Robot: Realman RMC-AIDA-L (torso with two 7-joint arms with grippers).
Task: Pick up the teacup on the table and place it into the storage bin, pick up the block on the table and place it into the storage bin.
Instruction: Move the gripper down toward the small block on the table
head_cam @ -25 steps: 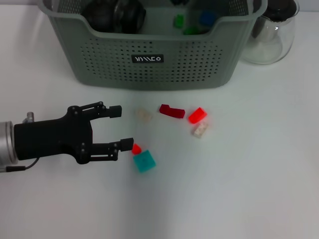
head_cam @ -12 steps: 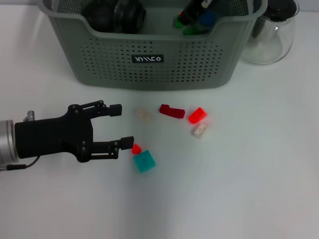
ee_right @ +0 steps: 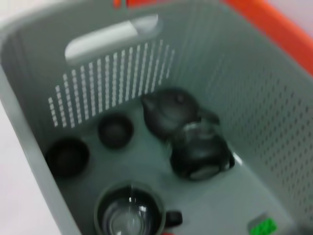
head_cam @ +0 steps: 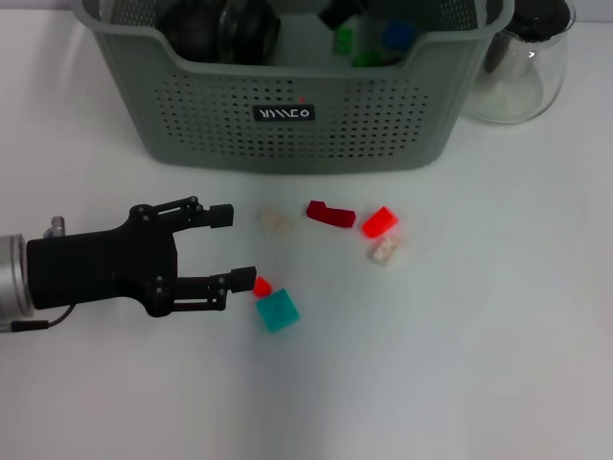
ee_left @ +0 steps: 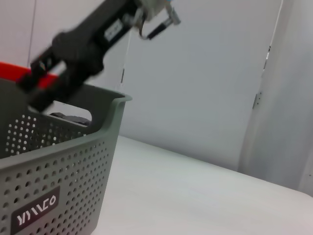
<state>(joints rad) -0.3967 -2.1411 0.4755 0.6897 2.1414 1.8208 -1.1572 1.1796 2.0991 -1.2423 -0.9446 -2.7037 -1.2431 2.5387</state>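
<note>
Head view shows the left hand low over the white bench, on the robot's left side, its two black fingers spread apart and pointing toward the scattered blocks. A small red block sits just at the tip of the nearer finger, and a teal block lies touching or just beside that red piece, slightly nearer the robot. Between and beyond the fingertips lies a pale cream block. Farther to the right are a dark red block, a bright red block and a pale block, all loose on the bench.

Beyond the blocks stands the storage bin, its black label facing the robot. Inside it the right wrist view shows a dark teapot, two small dark teacups, a glass-lidded pot and a green block. The right hand hangs over the bin in the left wrist view; its fingers are apart. A clear glass carafe stands just beside the bin's right end.
</note>
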